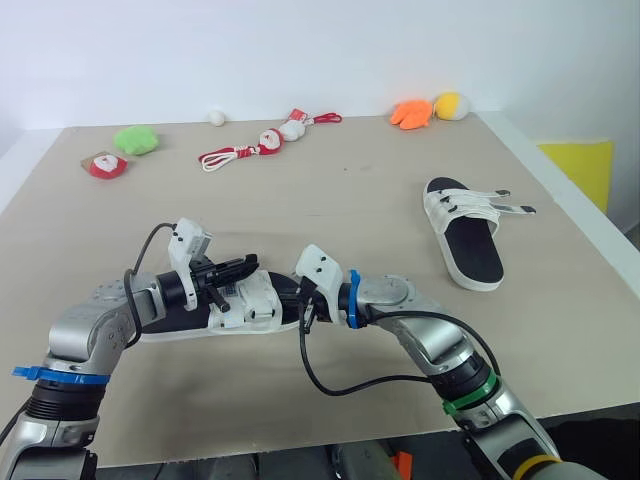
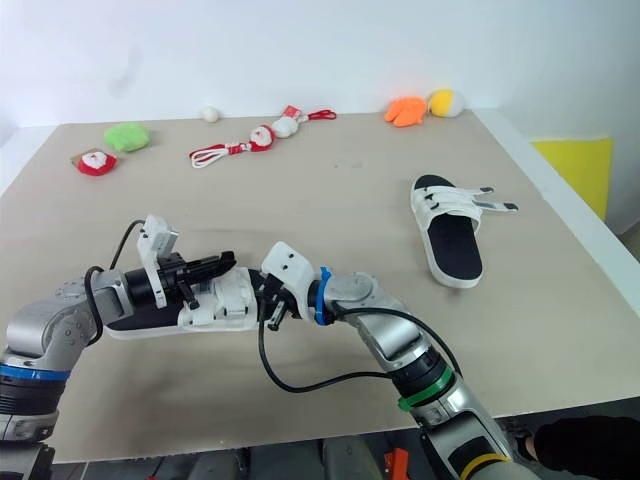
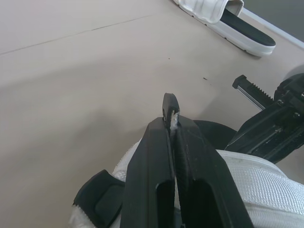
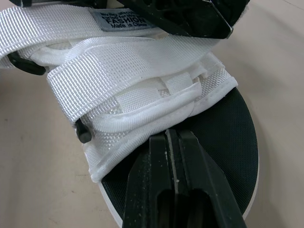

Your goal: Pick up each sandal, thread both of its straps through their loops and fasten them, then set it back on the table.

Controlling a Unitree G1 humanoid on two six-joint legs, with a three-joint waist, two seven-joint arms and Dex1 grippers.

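Because the left gripper (image 1: 250, 264) has its jaws clamped on only a sliver of a white strap (image 3: 170, 102), that strap could slip free under a hard pull. The white webbing sandal with black footbed (image 1: 240, 305) lies on the beige counter (image 1: 330, 190) between both arms. The right gripper (image 1: 305, 312), jaws closed, rests at the edge of its upper.

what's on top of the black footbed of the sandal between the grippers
White webbing straps cross the footbed; the left gripper pinches a sliver of strap, the right gripper sits shut at their edge. The footbed beneath the straps is covered.
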